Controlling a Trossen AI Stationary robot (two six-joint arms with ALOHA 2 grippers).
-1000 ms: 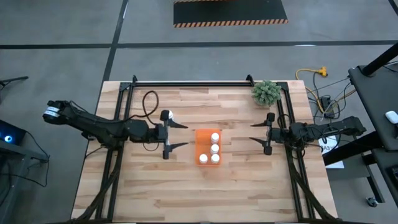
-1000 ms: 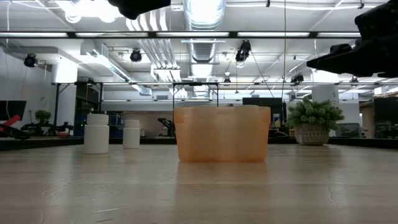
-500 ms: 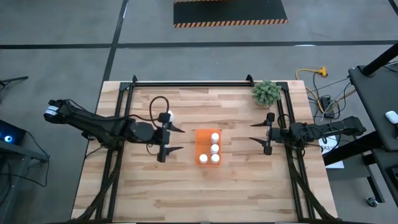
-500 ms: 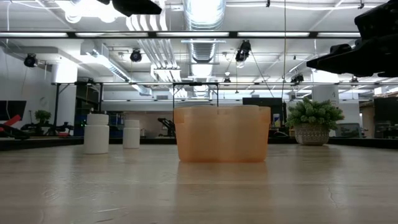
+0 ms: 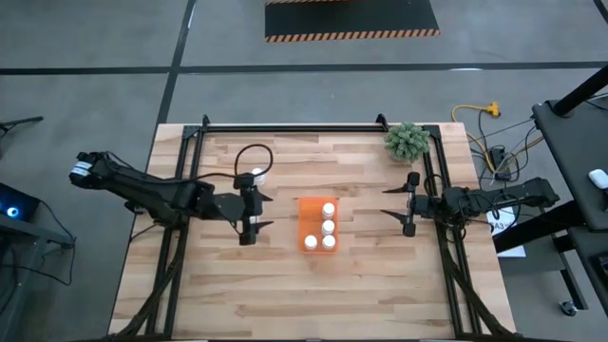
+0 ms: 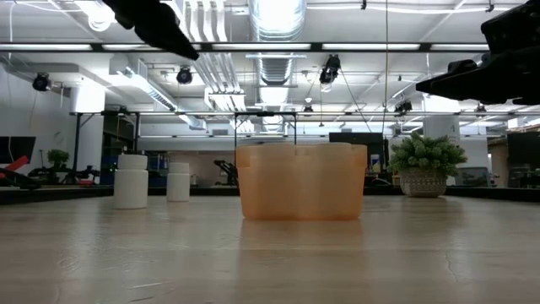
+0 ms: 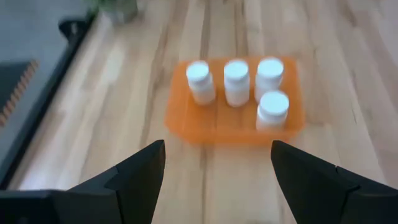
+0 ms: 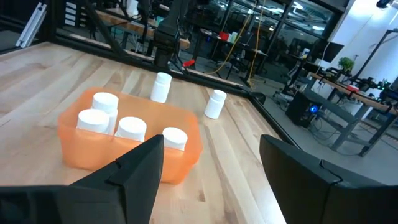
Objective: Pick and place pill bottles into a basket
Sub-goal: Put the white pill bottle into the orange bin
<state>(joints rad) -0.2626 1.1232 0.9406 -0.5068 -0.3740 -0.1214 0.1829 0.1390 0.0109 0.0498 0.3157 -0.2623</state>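
From above, four white caps are plain in the orange basket (image 5: pixel 319 225); the left wrist view shows four pill bottles (image 7: pixel 236 82) standing in it. Two more bottles (image 8: pixel 188 96) stand on the desk (image 5: pixel 285 285) beyond the basket, seemingly near the left arm, though the overhead view partly hides them there. The left end effector (image 5: pixel 259 211), fingers apart and empty, has drawn back from the basket since a second ago. The right end effector (image 5: pixel 387 202) hovers opposite, also spread, unmoved.
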